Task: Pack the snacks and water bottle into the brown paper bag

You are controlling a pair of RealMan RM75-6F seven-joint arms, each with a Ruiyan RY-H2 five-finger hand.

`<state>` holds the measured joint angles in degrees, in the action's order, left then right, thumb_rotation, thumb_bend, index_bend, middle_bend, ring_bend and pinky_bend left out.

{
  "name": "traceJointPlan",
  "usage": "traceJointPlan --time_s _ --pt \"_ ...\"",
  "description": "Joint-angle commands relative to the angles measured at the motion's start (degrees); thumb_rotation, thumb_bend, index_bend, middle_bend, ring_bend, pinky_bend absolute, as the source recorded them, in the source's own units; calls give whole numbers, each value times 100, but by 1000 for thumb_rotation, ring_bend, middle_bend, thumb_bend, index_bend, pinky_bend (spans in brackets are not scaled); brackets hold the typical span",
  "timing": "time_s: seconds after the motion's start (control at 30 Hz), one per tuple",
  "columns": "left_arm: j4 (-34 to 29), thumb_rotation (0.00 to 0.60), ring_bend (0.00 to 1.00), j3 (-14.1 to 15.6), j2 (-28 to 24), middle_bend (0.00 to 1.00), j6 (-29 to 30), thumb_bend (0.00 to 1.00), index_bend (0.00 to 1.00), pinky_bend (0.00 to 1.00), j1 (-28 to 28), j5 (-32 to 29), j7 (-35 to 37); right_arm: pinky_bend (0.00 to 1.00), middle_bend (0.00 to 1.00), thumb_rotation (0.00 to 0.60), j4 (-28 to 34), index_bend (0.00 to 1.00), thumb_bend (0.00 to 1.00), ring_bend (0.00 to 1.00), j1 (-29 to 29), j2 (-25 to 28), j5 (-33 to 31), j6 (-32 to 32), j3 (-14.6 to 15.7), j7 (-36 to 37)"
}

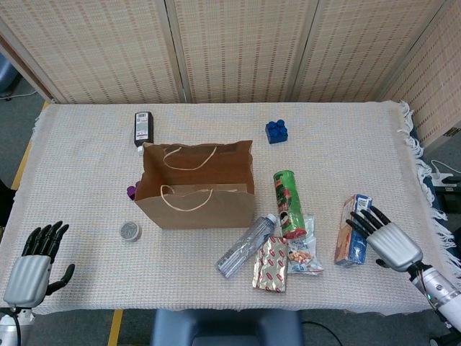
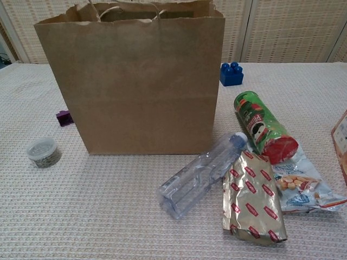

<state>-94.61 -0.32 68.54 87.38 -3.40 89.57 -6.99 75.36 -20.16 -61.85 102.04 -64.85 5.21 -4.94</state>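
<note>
We see a matt, creased brown paper bag (image 2: pixel 138 81) on the counter's rough woven cloth (image 2: pixel 81 216); the water bottle (image 2: pixel 200 174) is clear glossy plastic; the snack pouch (image 2: pixel 252 197) is shiny gold foil; the chip can (image 2: pixel 263 127) looks glossy.

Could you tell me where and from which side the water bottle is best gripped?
Probably around its clear mid-body, from above. The water bottle lies flat on the table and slanted, its cap end touching the green can and its right flank beside the gold packet, so only the middle and left flank are free.
</note>
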Motion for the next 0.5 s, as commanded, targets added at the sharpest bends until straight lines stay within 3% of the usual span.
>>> traceJointPlan --time_s 0.03,0.5 --pt "2 600 0 -5 -10 0 -3 364 0 27 1 -14 16 0 0 600 -54 0 0 0 -107 -134 -61 187 -12 -124" --pt "5 600 0 -11 -19 0 -30 361 0 28 -6 -46 41 0 0 600 -115 0 0 0 -463 -559 -690 927 -225 -574"
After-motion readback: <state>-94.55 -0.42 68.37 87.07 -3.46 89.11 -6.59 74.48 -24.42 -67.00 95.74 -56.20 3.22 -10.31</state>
